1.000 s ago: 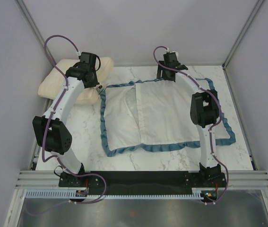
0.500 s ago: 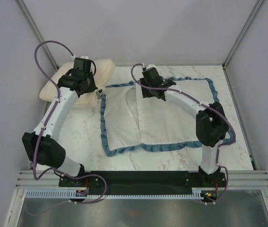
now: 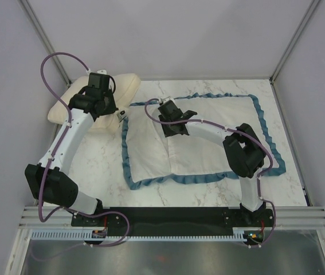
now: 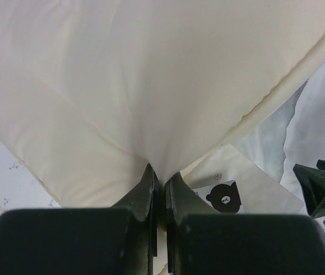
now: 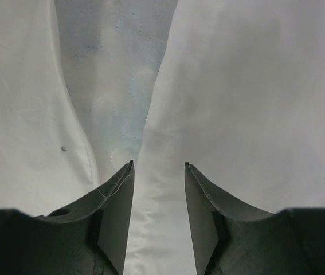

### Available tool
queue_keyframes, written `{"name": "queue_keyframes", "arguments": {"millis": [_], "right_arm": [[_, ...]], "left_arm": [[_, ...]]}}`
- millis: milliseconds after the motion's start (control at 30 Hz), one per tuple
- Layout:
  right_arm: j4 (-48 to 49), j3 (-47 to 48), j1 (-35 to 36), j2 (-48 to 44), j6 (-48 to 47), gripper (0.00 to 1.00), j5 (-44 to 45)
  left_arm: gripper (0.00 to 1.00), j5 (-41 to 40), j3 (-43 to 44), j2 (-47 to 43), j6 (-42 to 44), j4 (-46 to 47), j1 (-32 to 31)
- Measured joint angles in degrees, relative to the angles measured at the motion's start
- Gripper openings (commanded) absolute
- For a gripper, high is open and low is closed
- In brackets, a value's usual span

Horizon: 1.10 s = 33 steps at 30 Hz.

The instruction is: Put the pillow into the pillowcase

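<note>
The left gripper is closed tight on the pillow — cream cloth gathers into a pucker between its two fingers, with creases fanning out toward 12 o'clock. A white label with a black bear-face mark lies just beside that gripper at 4 o'clock. The right gripper stands partly open, pointing down at the pillowcase. The edge of a white flap runs down between its fingers, but they have not clamped on it, and to the flap's left a paler blue-tinged layer shows.

From above, the left arm folds its elbow low and out toward 8 o'clock, then slants its forearm up toward 1 o'clock to reach the pillow's near edge. The right arm rises from its base, bends at the elbow over the pillowcase's 4 o'clock part, and stretches toward 10 o'clock, with its wrist above the cover's middle. A purple cable loops along each arm.

The pillow sits at the 10 o'clock corner of the white marble table, touching the pillowcase's blue ruffle. The pillowcase lies flat, white side up, from the centre out to 3 o'clock. Plain grey walls and metal posts enclose the table — a black rail at 6 o'clock carries both bases.
</note>
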Motion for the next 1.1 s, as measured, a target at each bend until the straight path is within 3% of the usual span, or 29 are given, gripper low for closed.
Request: {"name": "queue_keyframes", "arguments": {"millis": [367, 433, 467, 567, 733, 933, 1100], "right_arm": [[1.1, -0.2, 1.3, 4.6, 0.7, 0.48, 0.3], [1.2, -0.2, 1.3, 5.2, 0.7, 0.42, 0.6], [1.3, -0.2, 1.3, 5.5, 0.7, 0.32, 0.8], [1.4, -0.3, 1.3, 6.1, 1.2, 0.18, 1.1], [2.0, -0.5, 1.4, 6.0, 1.6, 0.04, 1.6], [3.8, -3.4, 1.4, 2.4, 2.1, 0.06, 1.2], [5.2, -4.5, 1.4, -1.0, 2.9, 0.13, 1.0]], "left_arm": [[0.02, 1.0, -1.0, -1.0, 0.0, 0.5, 0.0], [0.02, 1.1, -1.3, -1.2, -0.1, 0.7, 0.0], [0.02, 1.1, -1.4, -1.2, -0.1, 0.7, 0.0], [0.02, 1.1, -1.6, -1.5, -0.1, 0.7, -0.1], [0.02, 1.2, -1.8, -1.6, -0.1, 0.7, -0.7], [0.02, 1.2, -2.0, -1.6, -0.2, 0.7, -3.0], [0.02, 1.2, -2.7, -1.6, -0.4, 0.7, -5.0]]}}
